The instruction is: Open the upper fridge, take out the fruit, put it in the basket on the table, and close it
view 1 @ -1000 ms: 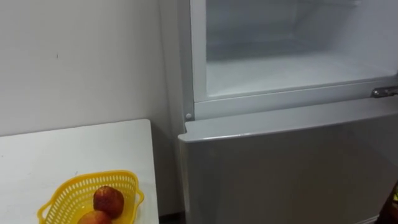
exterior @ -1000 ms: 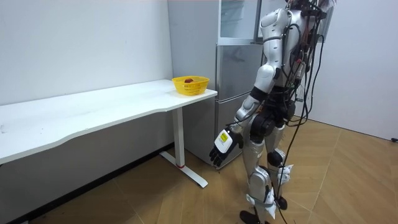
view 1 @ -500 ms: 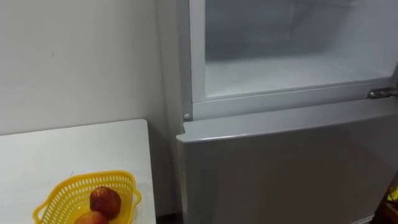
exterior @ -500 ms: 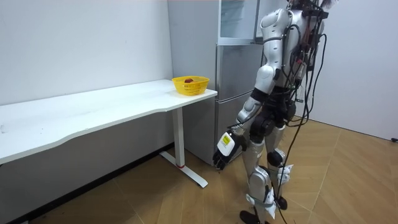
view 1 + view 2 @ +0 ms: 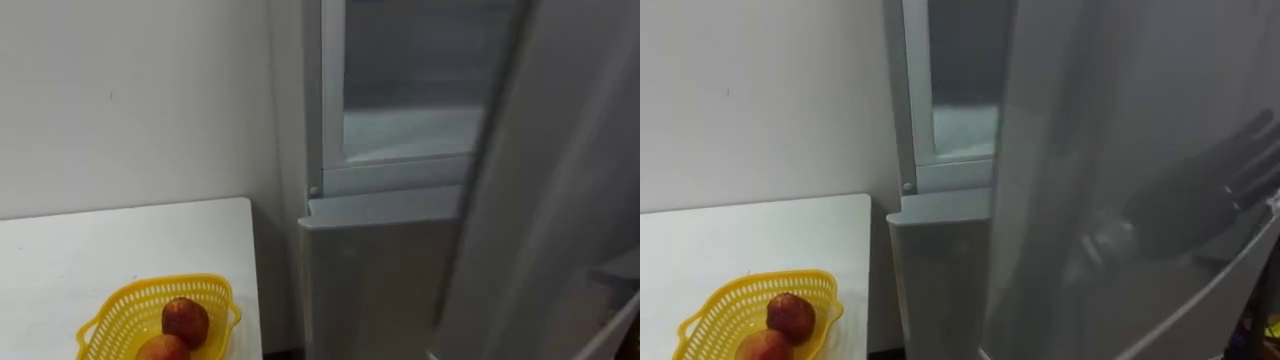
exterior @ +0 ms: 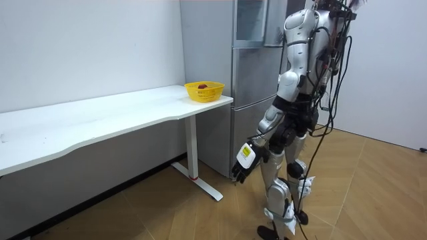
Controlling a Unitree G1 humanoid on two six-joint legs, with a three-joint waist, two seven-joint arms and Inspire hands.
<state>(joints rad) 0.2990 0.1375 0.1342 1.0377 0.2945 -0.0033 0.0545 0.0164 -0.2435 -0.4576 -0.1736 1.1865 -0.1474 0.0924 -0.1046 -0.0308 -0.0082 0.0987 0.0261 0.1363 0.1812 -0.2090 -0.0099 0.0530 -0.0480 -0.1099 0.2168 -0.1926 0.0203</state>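
The right hand (image 5: 1228, 175), fingers indistinct, rests on the tall grey fridge door (image 5: 1090, 150), frame right; the left hand (image 6: 243, 163) hangs loose-fingered. Two red fruits (image 5: 186, 320) sit in a yellow plastic basket (image 5: 150, 287), lower left. A hard shove risks slamming.

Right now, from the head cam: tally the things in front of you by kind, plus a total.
yellow basket: 1
red-orange fruit in the basket: 2
white table: 1
fridge: 1
Total: 5
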